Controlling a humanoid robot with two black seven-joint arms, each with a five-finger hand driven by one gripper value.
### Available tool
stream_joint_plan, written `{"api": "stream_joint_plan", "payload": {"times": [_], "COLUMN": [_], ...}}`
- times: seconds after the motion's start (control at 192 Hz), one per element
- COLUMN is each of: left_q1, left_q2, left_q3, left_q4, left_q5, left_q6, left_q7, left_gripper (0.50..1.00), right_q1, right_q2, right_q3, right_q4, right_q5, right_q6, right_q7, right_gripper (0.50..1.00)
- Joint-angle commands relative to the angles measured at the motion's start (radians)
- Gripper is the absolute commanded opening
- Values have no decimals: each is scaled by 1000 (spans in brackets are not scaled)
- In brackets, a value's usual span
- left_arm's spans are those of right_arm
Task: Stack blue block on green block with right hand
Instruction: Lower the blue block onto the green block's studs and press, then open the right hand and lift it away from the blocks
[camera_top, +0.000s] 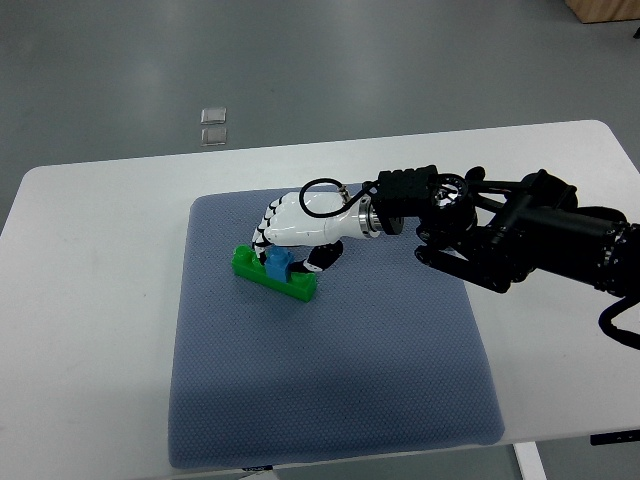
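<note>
A long green block (272, 275) lies on the blue-grey mat (330, 370), left of the mat's middle. A small blue block (277, 266) sits on top of it, near its centre. My right hand (290, 250), white with black joints, reaches in from the right and hangs directly over the blocks. Its curled fingers (264, 238) close around the blue block, partly hiding it. The black forearm (520, 235) stretches off to the right edge. No left arm shows.
The mat lies on a white table (90, 300) whose near edge runs along the bottom of the picture. Two small clear squares (213, 125) lie on the grey floor beyond the table's far edge.
</note>
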Motion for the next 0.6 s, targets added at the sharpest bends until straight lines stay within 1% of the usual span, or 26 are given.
{"api": "stream_joint_plan", "payload": {"times": [0.0, 0.083, 0.193, 0.25, 0.593], "left_q1": [0, 0, 0, 0, 0], "left_q2": [0, 0, 0, 0, 0], "left_q3": [0, 0, 0, 0, 0], "left_q4": [0, 0, 0, 0, 0], "left_q5": [1, 1, 0, 0, 0], "left_q6": [0, 0, 0, 0, 0], "left_q7": [0, 0, 0, 0, 0], "left_gripper": [1000, 1000, 1000, 1000, 1000], "right_q1": [3, 4, 8, 12, 44], "right_q2": [-2, -4, -8, -10, -22], "right_q3": [0, 0, 0, 0, 0], "right_q4": [2, 3, 5, 5, 12], "right_q5": [2, 2, 2, 4, 7], "right_q6": [-1, -1, -1, -1, 1], "right_q7": [1, 1, 5, 7, 10], "right_gripper": [860, 864, 889, 893, 895]}}
